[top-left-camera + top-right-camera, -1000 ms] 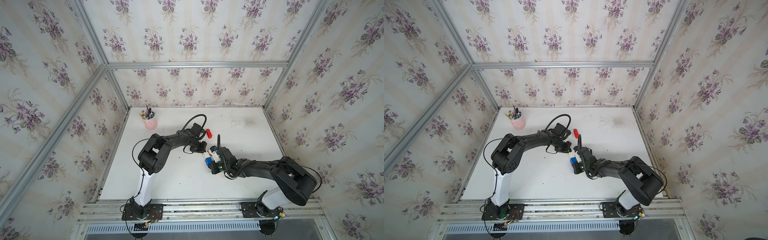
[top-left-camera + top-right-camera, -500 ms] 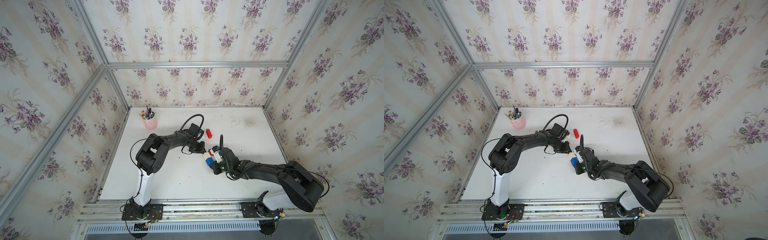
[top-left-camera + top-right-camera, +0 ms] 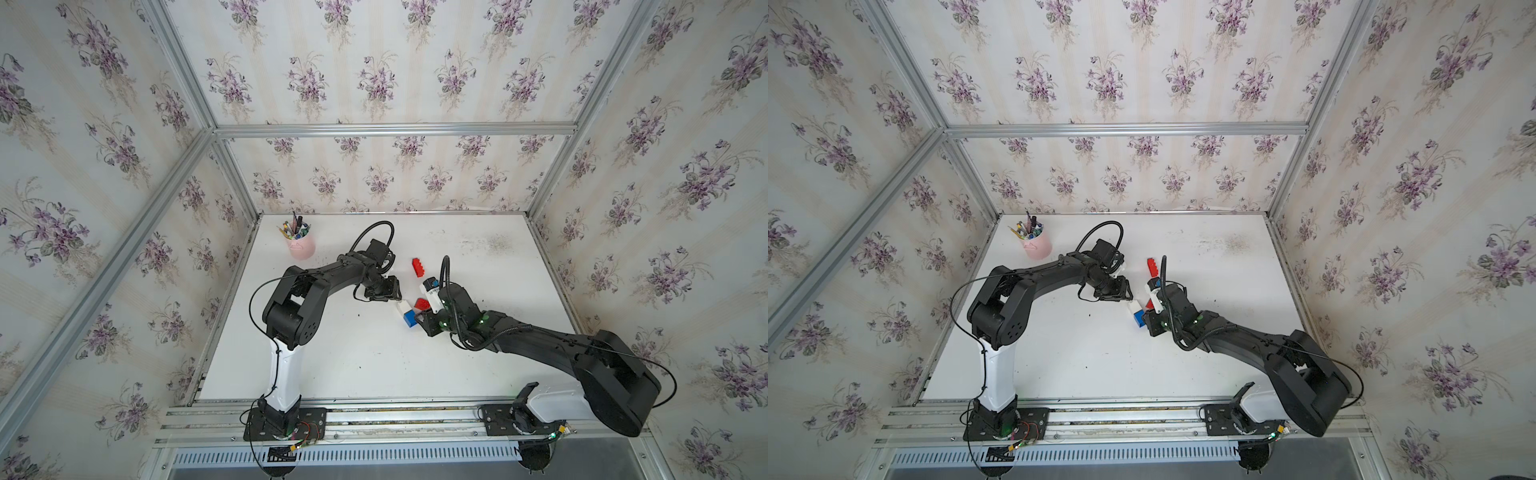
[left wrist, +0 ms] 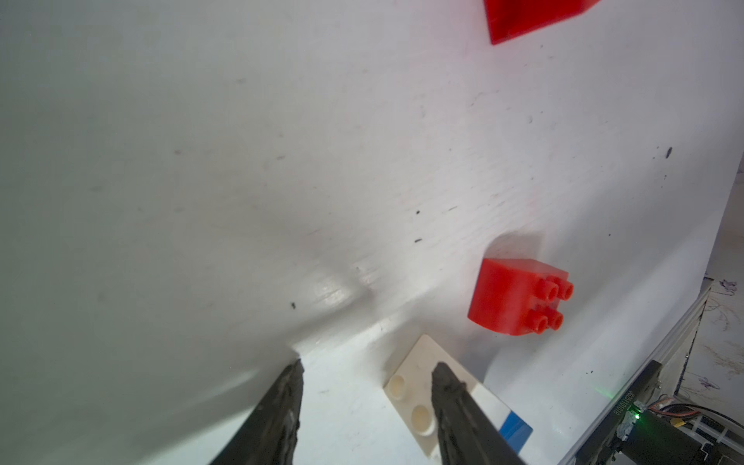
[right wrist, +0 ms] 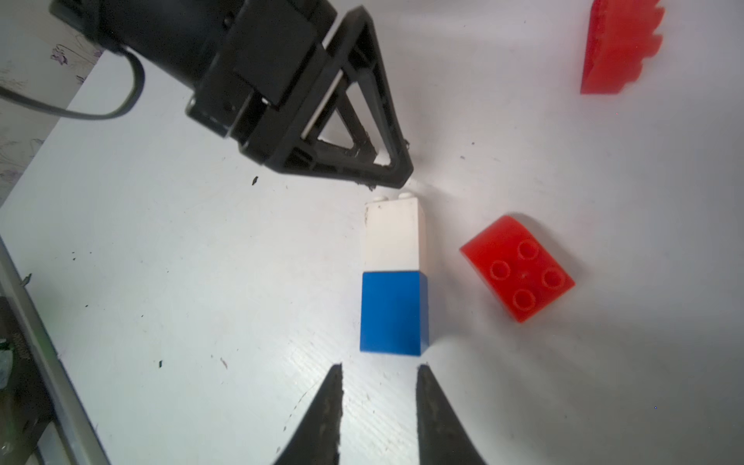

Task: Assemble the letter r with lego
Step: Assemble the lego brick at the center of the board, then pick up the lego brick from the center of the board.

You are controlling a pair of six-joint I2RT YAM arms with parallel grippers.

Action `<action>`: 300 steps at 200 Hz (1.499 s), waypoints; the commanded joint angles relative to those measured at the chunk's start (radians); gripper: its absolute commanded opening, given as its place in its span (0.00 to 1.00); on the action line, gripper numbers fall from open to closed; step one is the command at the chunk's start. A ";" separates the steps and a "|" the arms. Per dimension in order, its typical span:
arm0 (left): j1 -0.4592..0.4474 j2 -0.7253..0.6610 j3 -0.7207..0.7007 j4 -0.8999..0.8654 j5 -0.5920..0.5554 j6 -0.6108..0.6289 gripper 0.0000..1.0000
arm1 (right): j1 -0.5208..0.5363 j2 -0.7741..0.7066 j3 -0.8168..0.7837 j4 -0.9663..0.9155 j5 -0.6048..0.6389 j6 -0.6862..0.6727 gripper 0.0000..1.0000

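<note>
The white brick (image 5: 392, 235) and blue brick (image 5: 392, 312) are joined end to end and lie flat on the white table (image 3: 357, 357); both top views show them, white (image 3: 402, 307) and blue (image 3: 1139, 319). My right gripper (image 5: 379, 368) is open just short of the blue end, holding nothing. My left gripper (image 4: 366, 364) is open at the white brick's (image 4: 414, 386) studded end, with that brick beside one finger (image 4: 455, 402). The short red brick (image 5: 519, 269) lies loose beside the pair. Farther back lies the long red brick (image 3: 417, 267).
A pink cup of pens (image 3: 300, 245) stands at the table's back left. Patterned walls close in three sides, and a metal rail (image 3: 374, 411) runs along the front edge. Both arms meet near the table's middle.
Both grippers have gone from shut to open. The joined white and blue bricks now lie free on the table, and each gripper has drawn slightly back from its end.
</note>
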 commanded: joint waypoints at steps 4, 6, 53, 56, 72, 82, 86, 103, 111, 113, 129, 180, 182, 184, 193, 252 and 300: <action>0.009 -0.003 0.006 -0.045 -0.074 0.003 0.55 | 0.001 0.089 0.084 -0.004 0.045 -0.091 0.32; 0.010 -0.005 0.004 -0.044 -0.078 -0.001 0.55 | 0.001 0.103 0.094 -0.006 0.046 -0.095 0.33; 0.157 -0.126 -0.200 0.139 -0.016 -0.153 0.55 | 0.000 0.286 0.253 -0.060 0.112 -0.196 0.40; 0.166 -0.138 -0.221 0.160 -0.008 -0.164 0.54 | 0.001 0.292 0.261 -0.065 0.119 -0.201 0.41; 0.201 -0.197 -0.304 0.227 0.003 -0.190 0.55 | 0.001 0.316 0.305 -0.108 0.131 -0.237 0.49; 0.204 -0.223 -0.330 0.234 -0.013 -0.189 0.54 | 0.000 0.326 0.323 -0.126 0.140 -0.246 0.58; 0.204 -0.229 -0.333 0.230 -0.014 -0.185 0.54 | 0.001 0.328 0.328 -0.129 0.143 -0.249 0.58; 0.204 -0.230 -0.335 0.212 -0.017 -0.180 0.55 | 0.001 0.332 0.339 -0.135 0.116 -0.259 0.60; 0.204 -0.228 -0.338 0.213 -0.017 -0.181 0.55 | 0.001 0.338 0.350 -0.147 0.103 -0.257 0.62; 0.204 -0.227 -0.340 0.215 -0.017 -0.182 0.54 | 0.000 0.340 0.353 -0.152 0.099 -0.257 0.62; 0.204 -0.224 -0.357 0.231 -0.010 -0.193 0.55 | 0.002 0.354 0.363 -0.182 0.096 -0.253 0.63; 0.204 -0.199 -0.368 0.254 0.015 -0.205 0.55 | 0.010 0.373 0.358 -0.188 0.102 -0.247 0.62; 0.204 -0.199 -0.368 0.255 0.016 -0.205 0.55 | 0.011 0.374 0.358 -0.187 0.103 -0.247 0.62; 0.205 -0.199 -0.368 0.256 0.015 -0.205 0.55 | 0.011 0.374 0.358 -0.187 0.102 -0.247 0.62; 0.205 -0.198 -0.366 0.257 0.016 -0.204 0.55 | 0.014 0.381 0.362 -0.186 0.092 -0.251 0.62; 0.204 -0.197 -0.365 0.244 0.015 -0.200 0.55 | 0.025 0.447 0.403 -0.202 0.098 -0.254 0.59; 0.204 -0.205 -0.374 0.243 0.015 -0.199 0.55 | 0.025 0.436 0.383 -0.160 0.096 -0.229 0.47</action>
